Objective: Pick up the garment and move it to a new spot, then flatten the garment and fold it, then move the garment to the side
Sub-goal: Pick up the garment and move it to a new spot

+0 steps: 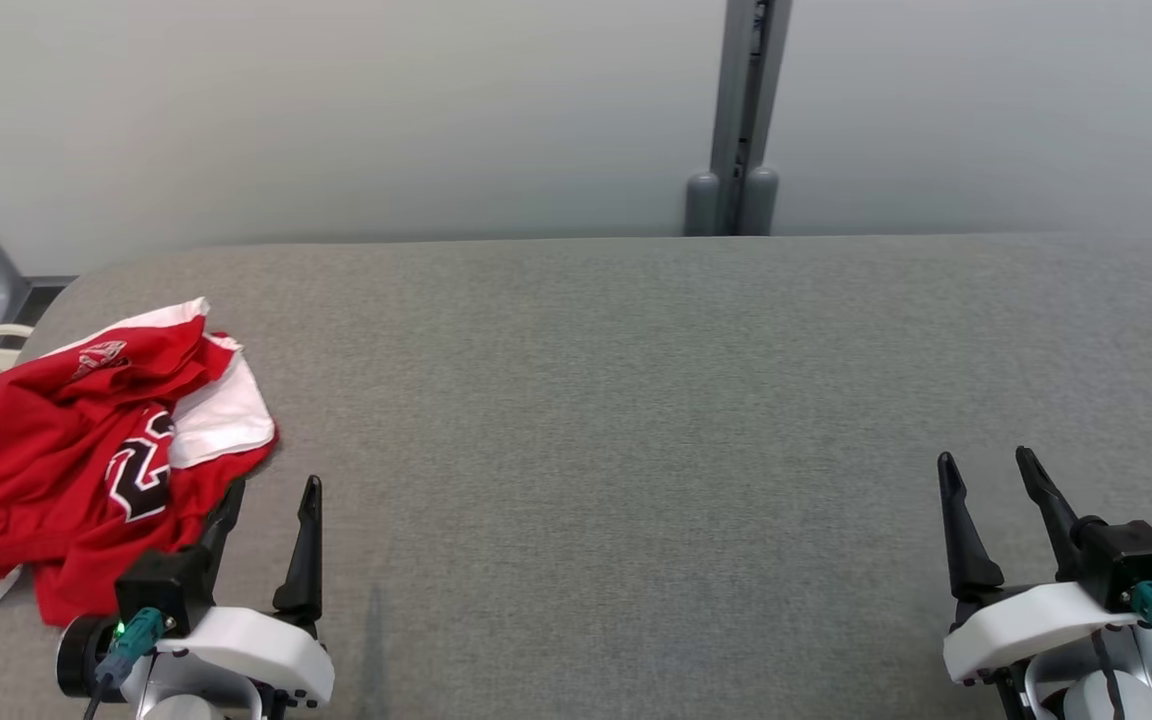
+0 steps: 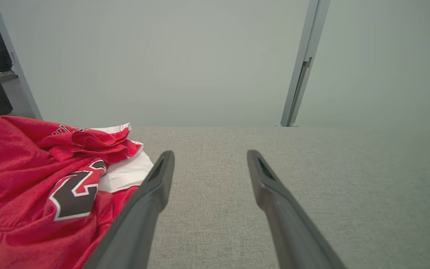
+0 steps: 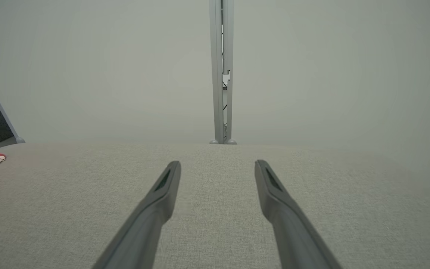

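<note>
Crumpled red-and-white garment (image 1: 46,450), perhaps a jersey, heaped far left

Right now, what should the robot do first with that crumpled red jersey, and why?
Probably shift the left gripper leftward onto the crumpled red jersey: its jaws stand open and empty right beside it, while the right gripper is far across.

I saw the garment (image 1: 86,450) on the table (image 1: 636,400) just left of my left claw (image 1: 274,487), well apart from my right claw (image 1: 985,456).

Matt red cloth garment (image 1: 66,450), coarse grey woven table top
</note>
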Tool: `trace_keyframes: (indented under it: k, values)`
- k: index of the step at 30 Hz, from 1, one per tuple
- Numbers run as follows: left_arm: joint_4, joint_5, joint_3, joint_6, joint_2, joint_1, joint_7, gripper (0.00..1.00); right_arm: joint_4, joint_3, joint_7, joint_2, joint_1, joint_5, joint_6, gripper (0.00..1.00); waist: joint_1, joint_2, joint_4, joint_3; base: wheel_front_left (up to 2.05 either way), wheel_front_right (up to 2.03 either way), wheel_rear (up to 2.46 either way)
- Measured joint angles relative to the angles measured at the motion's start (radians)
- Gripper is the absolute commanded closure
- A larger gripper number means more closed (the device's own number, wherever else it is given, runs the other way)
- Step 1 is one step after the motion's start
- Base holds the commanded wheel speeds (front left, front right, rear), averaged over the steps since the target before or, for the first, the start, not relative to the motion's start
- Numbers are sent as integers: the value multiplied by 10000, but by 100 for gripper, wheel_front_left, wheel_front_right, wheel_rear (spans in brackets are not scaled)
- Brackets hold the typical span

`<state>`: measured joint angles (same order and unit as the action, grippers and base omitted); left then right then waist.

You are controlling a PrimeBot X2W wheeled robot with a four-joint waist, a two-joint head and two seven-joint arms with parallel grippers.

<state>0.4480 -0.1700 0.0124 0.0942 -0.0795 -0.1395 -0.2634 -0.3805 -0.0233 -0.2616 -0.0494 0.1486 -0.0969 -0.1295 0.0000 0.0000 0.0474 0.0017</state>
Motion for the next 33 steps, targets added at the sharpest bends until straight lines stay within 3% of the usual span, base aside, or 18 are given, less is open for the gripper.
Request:
trace_keyframes:
  k: [23,33]
  values:
    - [-362,-278,-798,-163,-42,-159,-10,0,815,757,-2,13,9,-297,0,0,0,0,3127,265,0,0,0]
    - [-401,-270,-982,-217,8,-72,-8,0,848,892,-2,13,56,-313,0,0,0,0,3553,291,0,0,0]
